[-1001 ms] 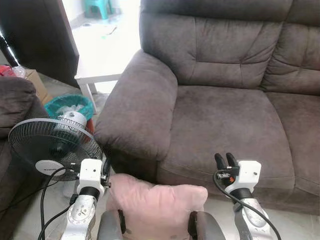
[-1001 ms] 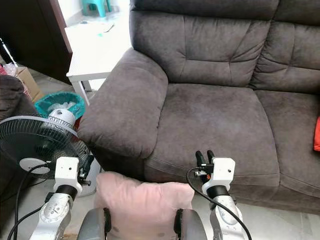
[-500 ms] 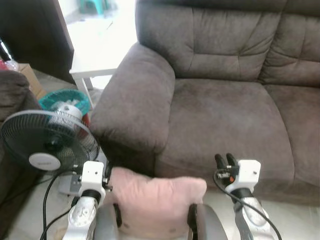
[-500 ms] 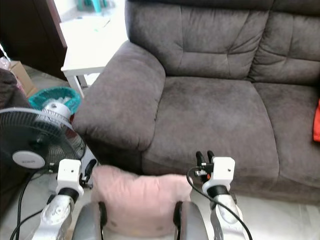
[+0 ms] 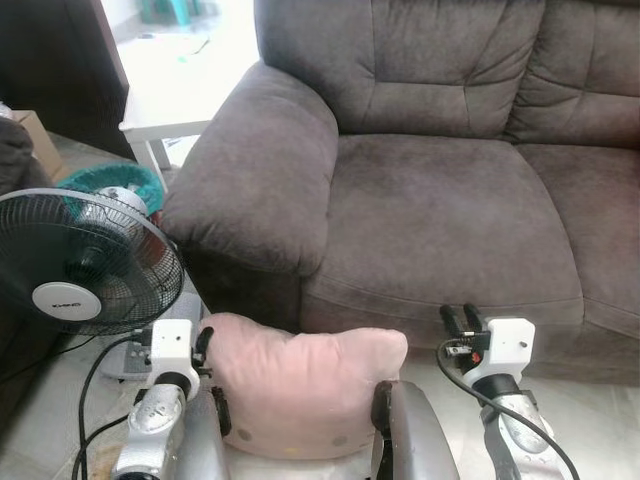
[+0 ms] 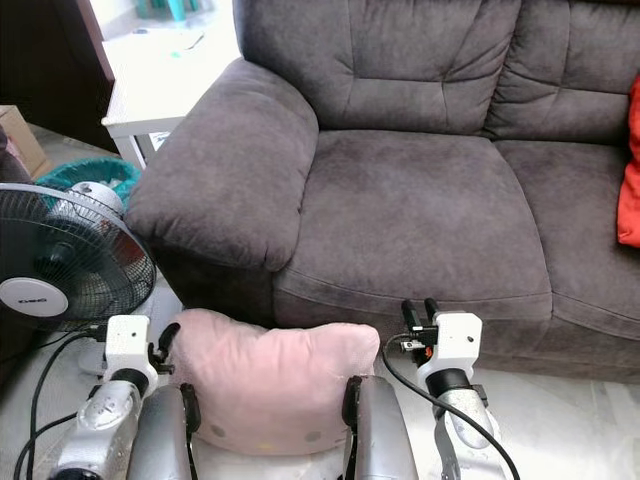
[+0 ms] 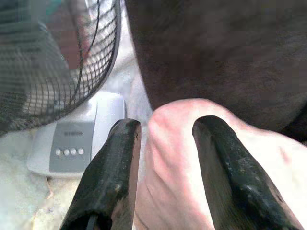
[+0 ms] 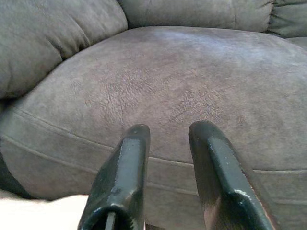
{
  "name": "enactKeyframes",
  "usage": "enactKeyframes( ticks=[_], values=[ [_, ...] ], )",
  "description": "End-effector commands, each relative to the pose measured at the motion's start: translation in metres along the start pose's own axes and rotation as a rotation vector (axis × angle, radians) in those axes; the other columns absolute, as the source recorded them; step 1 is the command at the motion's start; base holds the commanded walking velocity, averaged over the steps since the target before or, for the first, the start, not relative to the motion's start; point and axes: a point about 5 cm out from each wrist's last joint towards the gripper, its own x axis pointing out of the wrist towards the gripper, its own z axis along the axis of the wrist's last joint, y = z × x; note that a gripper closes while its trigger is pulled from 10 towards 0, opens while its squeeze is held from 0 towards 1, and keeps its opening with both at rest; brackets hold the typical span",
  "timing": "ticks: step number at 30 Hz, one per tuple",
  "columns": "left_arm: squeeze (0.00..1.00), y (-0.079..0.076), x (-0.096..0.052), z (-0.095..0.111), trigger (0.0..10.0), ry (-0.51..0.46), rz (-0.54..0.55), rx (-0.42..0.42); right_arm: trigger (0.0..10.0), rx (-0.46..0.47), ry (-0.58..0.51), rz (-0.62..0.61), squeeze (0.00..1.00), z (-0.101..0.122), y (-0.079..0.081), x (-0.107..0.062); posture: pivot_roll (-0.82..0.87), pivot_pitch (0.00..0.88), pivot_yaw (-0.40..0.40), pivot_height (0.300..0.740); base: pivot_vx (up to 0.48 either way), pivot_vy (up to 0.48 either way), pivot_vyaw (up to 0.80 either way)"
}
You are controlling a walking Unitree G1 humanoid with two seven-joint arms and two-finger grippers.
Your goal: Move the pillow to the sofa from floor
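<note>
1. While the pink pillow (image 5: 300, 385) sits low in front of the robot, on the floor in front of its two grey legs at the sofa base, it's not yet on the seat.
2. Left gripper (image 7: 163, 139) is at the pillow's left top corner; fingers are parted w/ the corner lying between them in the wrist view, not clamped as far as I can tell.
3. Right gripper (image 5: 461, 318) is just right of the pillow's other corner, fingers spread, nothing between them, aimed at the seat cushion (image 8: 192, 86).
4. Judgement: step in hand is reaching down to grasp the pillow. To lift it well after that, keep even squeeze from both sides so the soft fill doesn't fold and slip out the bottom; raise above the seat's front edge before pushing fwd.
5. Watch the fan (image 5: 75, 265) and its cable, just left of the left arm; don't swing outward.
6. Beyond: brown sofa (image 5: 440, 200), w/ armrest (image 5: 255, 170) left; aim for mid-cushion, away from the armrest.
</note>
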Motion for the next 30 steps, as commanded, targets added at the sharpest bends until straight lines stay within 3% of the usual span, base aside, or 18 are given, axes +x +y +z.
enactKeyframes(
  ticks=[1,6,10,15,23,24,25,26,30],
  values=[
    [1.0,0.008,0.002,-0.005,10.0,0.047,0.015,-0.034,10.0,-0.005,-0.005,0.001,0.0,0.004,-0.004,-0.001,0.02,0.09,-0.106,0.469,0.0,0.0,0.0],
    [1.0,0.015,0.007,-0.003,10.0,0.068,0.018,-0.046,10.0,-0.02,-0.003,0.011,0.0,0.009,-0.01,-0.003,0.0,0.107,-0.137,0.469,0.0,0.0,0.0],
    [1.0,0.012,0.013,0.002,10.0,0.071,-0.022,-0.079,10.0,-0.041,0.009,0.021,0.0,0.012,-0.017,-0.004,-0.01,0.124,-0.167,0.469,0.0,0.0,0.0],
    [1.0,0.01,0.017,0.004,10.0,0.09,-0.038,-0.064,10.0,-0.061,0.018,0.023,0.0,0.016,-0.021,-0.004,-0.02,0.131,-0.181,0.469,0.0,0.0,0.0],
    [1.0,0.027,0.02,0.008,10.0,0.108,0.084,-0.059,10.0,-0.101,0.034,0.038,0.0,0.022,-0.033,-0.011,-0.06,0.142,-0.214,0.469,0.0,0.0,0.0],
    [0.17,0.029,0.021,0.009,10.0,0.111,0.101,-0.066,10.0,-0.104,0.035,0.037,0.0,0.023,-0.035,-0.012,-0.06,0.143,-0.218,0.469,0.0,0.0,0.0],
    [0.17,0.031,0.021,0.009,10.0,0.113,0.113,-0.071,10.0,-0.106,0.037,0.036,0.0,0.023,-0.037,-0.012,-0.06,0.143,-0.218,0.469,0.0,0.0,0.0],
    [0.0,0.031,0.021,0.01,10.0,0.114,0.121,-0.073,10.0,-0.107,0.038,0.036,0.0,0.024,-0.038,-0.012,-0.06,0.143,-0.221,0.469,0.0,0.0,0.0],
    [0.0,0.032,0.022,0.01,10.0,0.116,0.125,-0.08,10.0,-0.114,0.04,0.044,0.0,0.026,-0.038,-0.01,-0.07,0.141,-0.234,0.469,0.0,0.0,0.0]
  ],
)
